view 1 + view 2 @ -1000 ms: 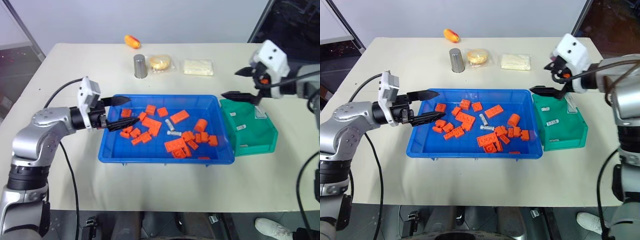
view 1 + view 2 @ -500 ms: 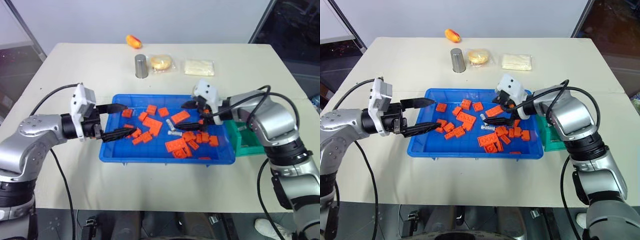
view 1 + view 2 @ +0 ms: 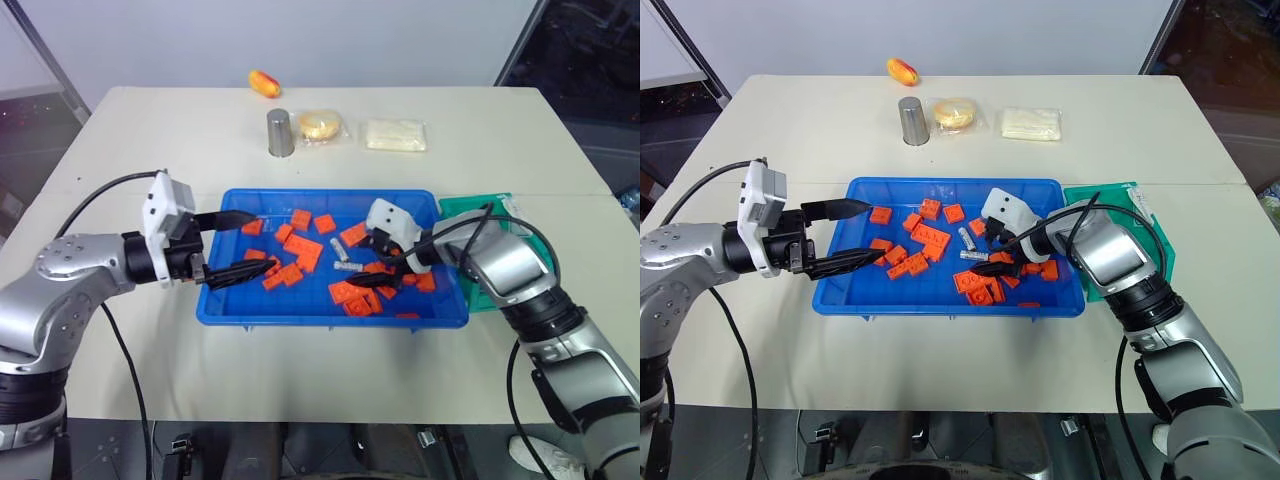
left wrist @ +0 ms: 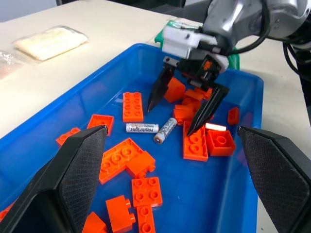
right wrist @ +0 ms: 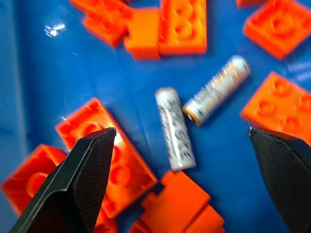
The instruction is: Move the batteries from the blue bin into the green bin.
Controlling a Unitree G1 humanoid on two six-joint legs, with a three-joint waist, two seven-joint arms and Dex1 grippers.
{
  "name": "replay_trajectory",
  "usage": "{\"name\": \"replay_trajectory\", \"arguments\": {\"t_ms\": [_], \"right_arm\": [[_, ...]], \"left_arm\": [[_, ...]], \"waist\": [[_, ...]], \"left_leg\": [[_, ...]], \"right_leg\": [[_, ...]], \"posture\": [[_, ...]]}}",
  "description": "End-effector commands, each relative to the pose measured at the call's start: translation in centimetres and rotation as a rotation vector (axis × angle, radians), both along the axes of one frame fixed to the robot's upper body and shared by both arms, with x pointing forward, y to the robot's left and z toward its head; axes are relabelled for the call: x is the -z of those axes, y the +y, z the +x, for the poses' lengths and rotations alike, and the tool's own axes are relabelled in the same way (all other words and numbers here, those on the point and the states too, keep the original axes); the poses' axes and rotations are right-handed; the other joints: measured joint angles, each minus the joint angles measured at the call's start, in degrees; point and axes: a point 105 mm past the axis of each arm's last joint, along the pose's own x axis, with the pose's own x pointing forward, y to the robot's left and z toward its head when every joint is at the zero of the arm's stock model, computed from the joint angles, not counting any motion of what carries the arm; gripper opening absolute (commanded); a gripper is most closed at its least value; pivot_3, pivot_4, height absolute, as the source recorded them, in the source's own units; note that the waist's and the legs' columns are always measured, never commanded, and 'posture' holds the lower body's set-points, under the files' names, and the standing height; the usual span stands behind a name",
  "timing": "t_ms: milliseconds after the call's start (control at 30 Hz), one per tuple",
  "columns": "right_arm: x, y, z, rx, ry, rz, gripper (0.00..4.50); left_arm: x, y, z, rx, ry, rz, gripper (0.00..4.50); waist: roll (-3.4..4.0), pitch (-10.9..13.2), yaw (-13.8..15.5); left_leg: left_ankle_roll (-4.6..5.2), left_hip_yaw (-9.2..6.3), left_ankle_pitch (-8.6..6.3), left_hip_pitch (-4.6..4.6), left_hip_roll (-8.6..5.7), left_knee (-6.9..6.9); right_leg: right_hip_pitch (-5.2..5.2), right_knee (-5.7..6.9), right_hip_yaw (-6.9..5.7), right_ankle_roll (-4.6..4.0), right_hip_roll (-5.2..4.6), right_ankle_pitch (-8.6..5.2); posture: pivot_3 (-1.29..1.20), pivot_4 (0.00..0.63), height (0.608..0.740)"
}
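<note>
A cream table holds a wide blue bin in the middle and a smaller green bin touching its right end. The blue bin is scattered with orange bricks. Two batteries lie among them near the middle of its floor, nearly end to end at an angle, just beside each other.

The right gripper hangs inside the blue bin, pointing down, with its jaws spread wide and nothing between them. Its tips stand just above and to either side of the two batteries, not yet touching them as far as can be seen.

The left gripper hovers over the left end of the blue bin, roughly level, its jaws also wide apart and holding nothing.

The green bin is largely hidden behind the right arm, so what it already contains cannot be told. At least these two batteries are left to move, and the right gripper looks placed to close on one of them.

Behind the bins stand a steel cup and wrapped snacks.
</note>
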Motion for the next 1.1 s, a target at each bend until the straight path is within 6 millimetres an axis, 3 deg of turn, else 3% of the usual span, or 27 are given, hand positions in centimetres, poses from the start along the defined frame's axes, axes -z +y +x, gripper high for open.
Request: {"name": "replay_trajectory", "arguments": {"t_ms": [33,300,500,600,700,967,1100], "right_arm": [[-1.1,0.5,0.6,0.012,-0.015,0.029,4.46],[-1.0,0.9,1.0,0.022,-0.002,0.037,4.46],[-4.3,0.3,1.3,0.063,0.008,0.147,4.46],[-5.0,0.4,0.7,0.047,0.019,0.170,4.46],[-4.5,0.5,0.7,0.053,0.023,0.162,4.46],[-0.3,-0.4,1.3,0.050,-0.006,-0.013,4.46],[0.8,-0.5,1.2,0.027,-0.007,-0.057,4.46]], "left_arm": [[-0.9,0.0,-0.3,-0.002,-0.053,-0.012,4.50],[-0.7,-0.3,-0.2,-0.008,-0.054,-0.022,4.50],[-0.7,-0.2,-0.2,-0.015,-0.052,-0.022,4.50],[-0.6,-0.1,-0.2,-0.020,-0.051,-0.022,4.50],[-0.6,-0.2,-0.1,-0.019,-0.053,-0.024,4.50],[-0.9,-0.2,0.1,-0.024,-0.066,-0.029,4.50],[-0.8,-0.2,0.0,-0.032,-0.067,-0.031,4.50]], "waist": [[0.00,0.0,0.0],[0.00,0.0,0.0],[0.00,0.0,0.0],[0.00,0.0,0.0],[0.00,0.0,0.0],[0.00,0.0,0.0],[-0.06,0.0,0.0]], "left_leg": [[0.00,0.00,0.00,0.01,0.00,0.00],[0.00,0.00,0.00,0.02,0.00,0.00],[0.00,0.00,0.00,0.02,0.00,0.00],[0.00,-0.01,0.00,0.02,0.00,-0.01],[0.00,-0.01,0.00,0.02,0.00,-0.01],[0.00,0.01,0.00,0.02,0.00,-0.01],[0.00,0.00,0.00,0.05,0.01,-0.01]], "right_leg": [[0.00,0.02,0.00,0.00,0.00,0.00],[0.01,0.02,0.00,0.00,0.00,0.00],[0.01,0.03,0.00,0.00,0.00,0.00],[0.01,0.03,0.00,0.00,0.00,0.00],[0.01,0.03,0.00,0.00,0.00,0.00],[0.00,0.02,0.00,0.00,0.01,0.00],[0.02,0.03,0.00,0.00,0.01,0.00]], "posture": [[0.00,0.150,0.740],[0.00,0.150,0.740],[0.00,0.150,0.740],[0.00,0.150,0.740],[0.00,0.150,0.740],[0.00,0.150,0.740],[0.00,0.150,0.740]]}}
